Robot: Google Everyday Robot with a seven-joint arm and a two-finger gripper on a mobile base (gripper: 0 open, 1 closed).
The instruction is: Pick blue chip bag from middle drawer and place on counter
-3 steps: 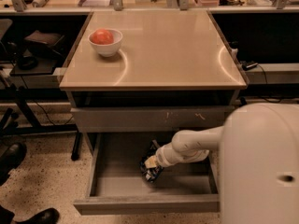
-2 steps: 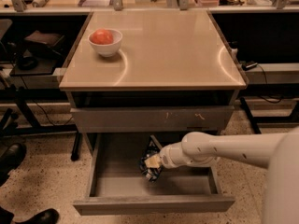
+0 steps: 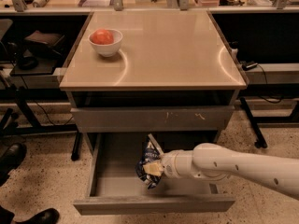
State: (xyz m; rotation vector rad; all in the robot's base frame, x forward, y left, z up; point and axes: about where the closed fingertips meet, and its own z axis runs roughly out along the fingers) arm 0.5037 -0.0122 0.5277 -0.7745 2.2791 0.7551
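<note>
Blue chip bag (image 3: pixel 148 158) pinched in the closed tool (image 3: pixel 157 168), held above the middle drawer (image 3: pixel 117 183) floor to clear its walls before reaching the worktop (image 3: pixel 173 45).

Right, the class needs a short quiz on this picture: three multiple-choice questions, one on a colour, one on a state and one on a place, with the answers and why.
1. The bowl on the counter is: A white, B blue, C green.
2. The drawer is: A shut, B pulled open, C lying on the floor.
3. The gripper is: A beside the bowl, B above the counter, C at the chip bag, over the drawer.

Answers:
1 A: its rim and sides are white.
2 B: its grey floor and inner walls are in plain sight.
3 C: the arm reaches in low and ends right at the bag.
</note>
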